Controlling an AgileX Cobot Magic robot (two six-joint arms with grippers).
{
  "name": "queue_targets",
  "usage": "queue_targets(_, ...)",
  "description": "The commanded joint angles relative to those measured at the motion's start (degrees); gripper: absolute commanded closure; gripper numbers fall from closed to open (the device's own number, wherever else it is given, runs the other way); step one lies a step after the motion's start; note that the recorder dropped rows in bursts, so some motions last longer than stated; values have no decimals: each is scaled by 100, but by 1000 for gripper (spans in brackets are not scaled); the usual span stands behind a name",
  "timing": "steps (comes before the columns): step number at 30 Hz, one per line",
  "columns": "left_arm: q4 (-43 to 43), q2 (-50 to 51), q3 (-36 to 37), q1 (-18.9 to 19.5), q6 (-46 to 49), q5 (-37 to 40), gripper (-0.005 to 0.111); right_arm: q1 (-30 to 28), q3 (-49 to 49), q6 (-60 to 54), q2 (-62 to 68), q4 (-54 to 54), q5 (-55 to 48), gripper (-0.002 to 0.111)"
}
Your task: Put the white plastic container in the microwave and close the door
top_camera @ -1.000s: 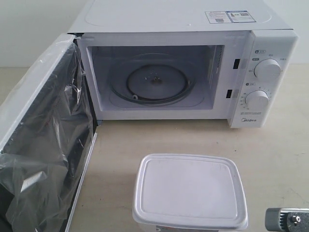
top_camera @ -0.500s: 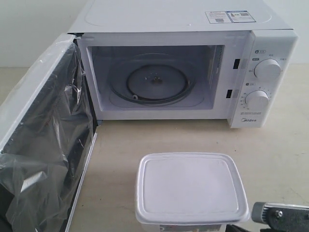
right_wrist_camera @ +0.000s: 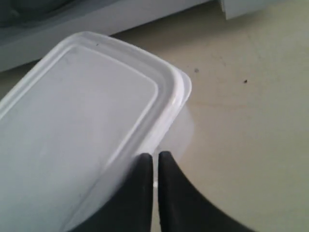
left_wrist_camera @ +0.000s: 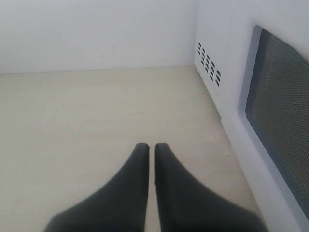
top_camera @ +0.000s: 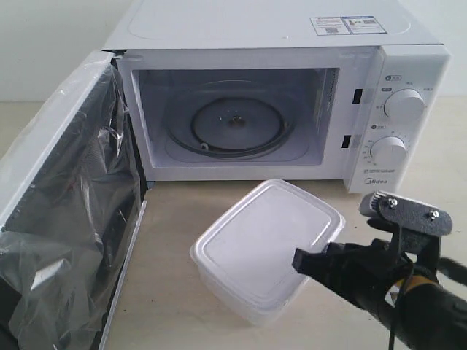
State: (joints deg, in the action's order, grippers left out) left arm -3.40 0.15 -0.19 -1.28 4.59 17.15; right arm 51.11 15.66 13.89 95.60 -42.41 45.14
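Part of one long side of the white plastic container [top_camera: 255, 244] is blocked by the right gripper [top_camera: 299, 260], and the walls are too milky to tell if anything's inside. The lid is on. It sits on the worktop [top_camera: 182, 211] toward the near edge, in front of the microwave [top_camera: 255, 29] and just right of the swung-open door [top_camera: 58, 146]. It's skewed: the long axis runs diagonally from near-left to far-right, with one short end facing the microwave's dial side.

The right arm comes in low from the near-right corner and reaches left, roughly level. Most of it is cut off at that corner. Its fingers are pressed together with only a slit between them, so nothing is clamped. The tips are right up against the tub's long side wall, just under the rim.

The left gripper [left_wrist_camera: 152, 146] only shows up on its own wrist camera. Its fingers are nearly touching, over bare worktop beside the door's outer face and the vented side of the microwave.

The door's lower part runs out of view, and crumpled clear film [top_camera: 80, 240] makes its window hard to read. The cavity is open with the glass turntable [top_camera: 237, 124] visible.
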Motion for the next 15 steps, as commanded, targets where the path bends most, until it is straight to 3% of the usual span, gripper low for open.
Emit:
queue_targets(1, -30, -15, 19, 6, -33, 2, 102, -594, 165, -75, -163, 435, -288, 108)
queue_targets(15, -30, -15, 19, 6, -33, 2, 102, -604, 37, -740, -1449, 219, -1236, 108)
